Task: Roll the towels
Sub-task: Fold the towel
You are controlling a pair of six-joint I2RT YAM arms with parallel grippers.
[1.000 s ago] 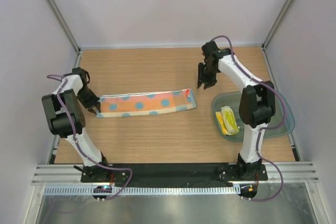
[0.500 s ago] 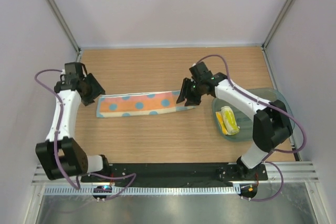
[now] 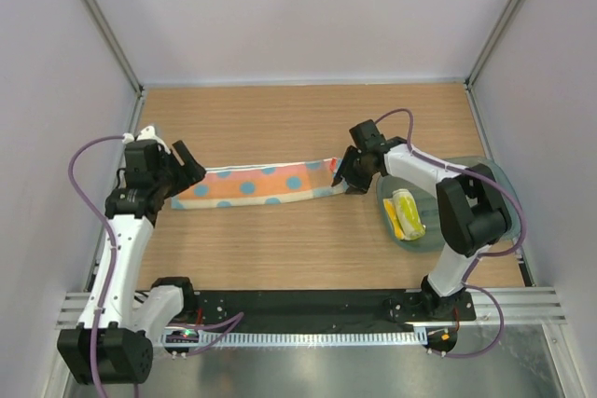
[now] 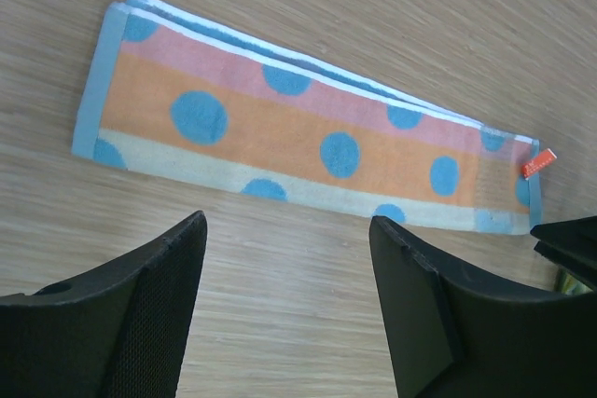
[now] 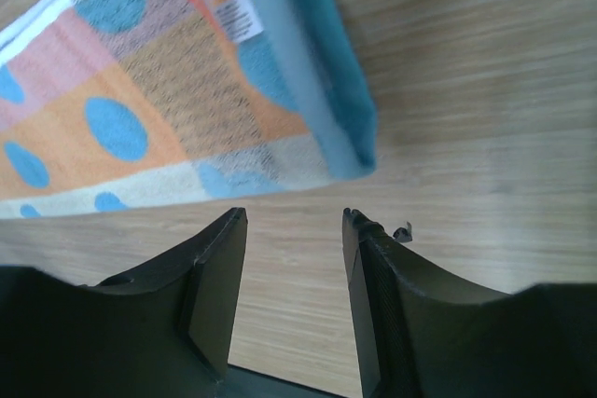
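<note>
The light blue towel (image 3: 261, 185) with blue spots and orange and pink bands lies flat on the wood as a long folded strip. My left gripper (image 3: 184, 169) hovers open just off its left end; in the left wrist view the towel (image 4: 308, 128) lies beyond the empty gripper (image 4: 284, 230). My right gripper (image 3: 343, 172) is open at the strip's right end, by the orange tag. The right wrist view shows the towel's (image 5: 187, 109) corner just ahead of that gripper (image 5: 294, 221), nothing between the jaws. The yellow towel (image 3: 407, 213) lies rolled in the tub.
The clear bluish tub (image 3: 385, 202) stands at the right, partly under my right arm. Grey walls enclose the wooden table on three sides. A black rail with the arm bases runs along the near edge.
The left gripper has opened, lifted off the towel's left end and risen well above the table. The right gripper has come down and left to the towel's right end, opening wider.
</note>
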